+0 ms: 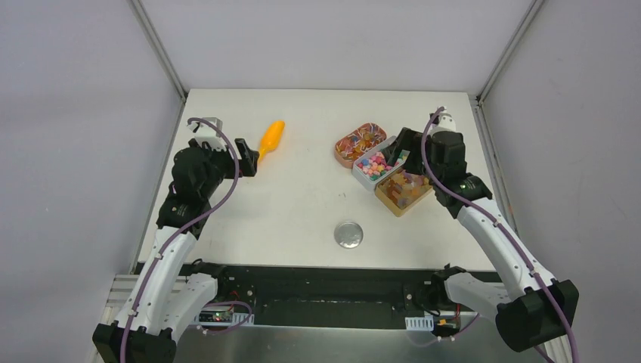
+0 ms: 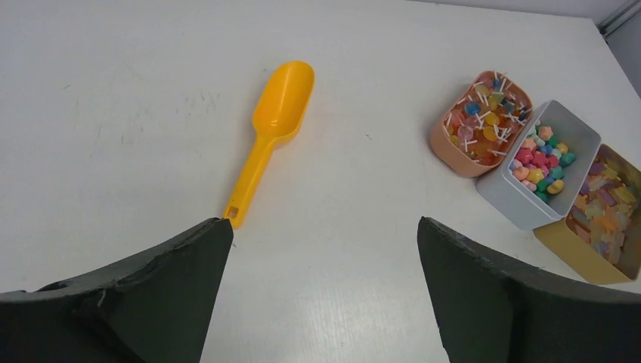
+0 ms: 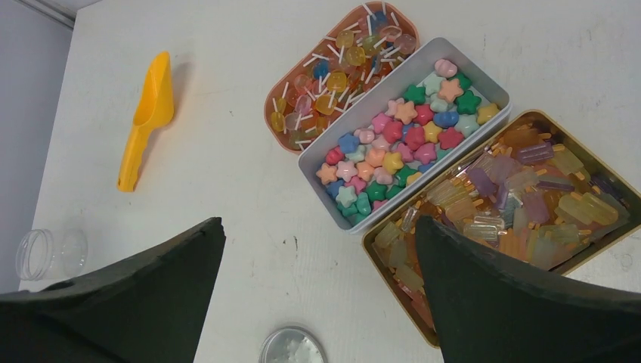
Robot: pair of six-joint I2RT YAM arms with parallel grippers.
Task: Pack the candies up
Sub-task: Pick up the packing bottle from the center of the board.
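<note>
The left gripper (image 2: 323,227) and right gripper (image 3: 319,227) were held wide open and empty; candies (image 3: 393,144) by the desk's (image 1: 302,197) right edge could be scattered if their trays (image 3: 361,104) were clipped.

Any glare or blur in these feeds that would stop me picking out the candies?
Top external: even light, soft shadows; only the silver lid shines bright. Right wrist: candies sharp, colours distinct; the dark end effector fingers look soft-edged up close. Left wrist: orange scoop crisp, faint shadow.
</note>
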